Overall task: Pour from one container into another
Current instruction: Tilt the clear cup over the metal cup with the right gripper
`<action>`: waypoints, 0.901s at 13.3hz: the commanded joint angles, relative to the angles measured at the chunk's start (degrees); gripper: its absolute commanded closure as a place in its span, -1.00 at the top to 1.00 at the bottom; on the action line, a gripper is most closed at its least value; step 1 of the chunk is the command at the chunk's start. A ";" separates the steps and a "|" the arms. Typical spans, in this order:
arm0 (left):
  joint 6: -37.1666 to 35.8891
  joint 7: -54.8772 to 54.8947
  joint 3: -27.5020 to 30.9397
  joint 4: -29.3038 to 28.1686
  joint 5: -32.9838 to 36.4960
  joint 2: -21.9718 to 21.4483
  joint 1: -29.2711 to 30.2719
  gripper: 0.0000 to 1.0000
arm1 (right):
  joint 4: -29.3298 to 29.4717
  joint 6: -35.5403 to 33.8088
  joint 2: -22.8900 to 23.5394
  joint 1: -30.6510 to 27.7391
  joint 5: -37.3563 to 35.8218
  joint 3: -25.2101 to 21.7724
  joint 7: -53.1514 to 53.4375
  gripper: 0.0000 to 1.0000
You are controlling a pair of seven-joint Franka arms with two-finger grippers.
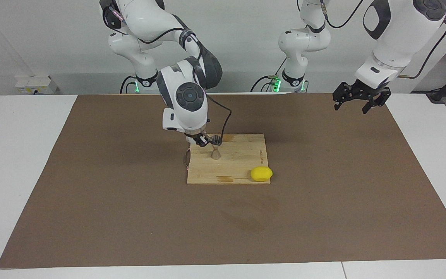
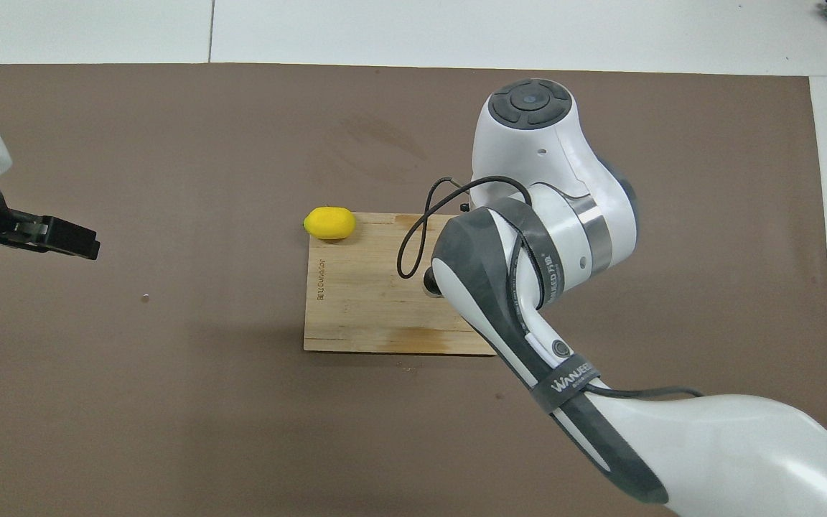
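Note:
The grey metal hourglass jigger point(image 1: 216, 149) stands upright on a wooden cutting board point(image 1: 238, 164), near the board's middle. My right gripper point(image 1: 201, 141) hangs low just beside the jigger's rim, shut on the small clear glass cup point(image 1: 206, 136). The cup shows only faintly, leaning toward the jigger's mouth. In the overhead view the right arm covers the gripper and the cup, and only a sliver of the jigger point(image 2: 429, 277) shows. My left gripper point(image 1: 356, 101) point(image 2: 72, 242) waits open in the air over the mat at the left arm's end.
A yellow lemon point(image 1: 261, 174) point(image 2: 329, 222) lies at the board's point(image 2: 356, 309) corner farthest from the robots, toward the left arm's end. A brown mat point(image 1: 110, 201) covers the white table. A black cable loops from the right wrist over the board.

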 commanded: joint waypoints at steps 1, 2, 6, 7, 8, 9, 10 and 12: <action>-1.27 -0.57 1.48 2.09 1.04 1.03 -1.43 1.00 | 4.51 -2.22 3.13 1.44 -3.76 1.15 -1.14 -1.00; -1.10 -0.57 1.84 2.26 1.04 1.03 -1.44 1.00 | 4.60 -2.13 3.30 2.07 -4.56 1.15 -1.14 -1.00; -0.92 -0.40 1.31 2.26 1.04 0.50 -1.35 1.00 | 6.44 -1.60 4.53 3.04 -6.23 1.06 -0.96 -1.00; -1.00 -0.31 1.31 2.35 1.04 0.50 -1.35 1.00 | 6.62 -1.51 4.62 3.13 -6.76 1.14 -0.96 -1.00; -0.92 -0.31 1.14 2.35 1.04 0.33 -1.35 1.00 | 6.71 -1.51 4.89 3.22 -7.64 1.15 -0.96 -1.00; -1.00 -0.22 1.05 2.09 1.04 -0.63 -1.35 1.00 | 6.71 -1.51 4.98 3.48 -8.43 1.15 -0.96 -1.00; -1.09 -0.14 1.05 1.48 1.04 -0.82 -1.26 1.00 | 7.06 -1.34 5.06 3.57 -8.70 1.15 -0.96 -1.00; -1.27 -0.22 1.05 1.47 1.04 -0.91 -0.91 1.00 | 8.29 -1.34 5.59 3.66 -10.88 1.15 -1.05 -1.00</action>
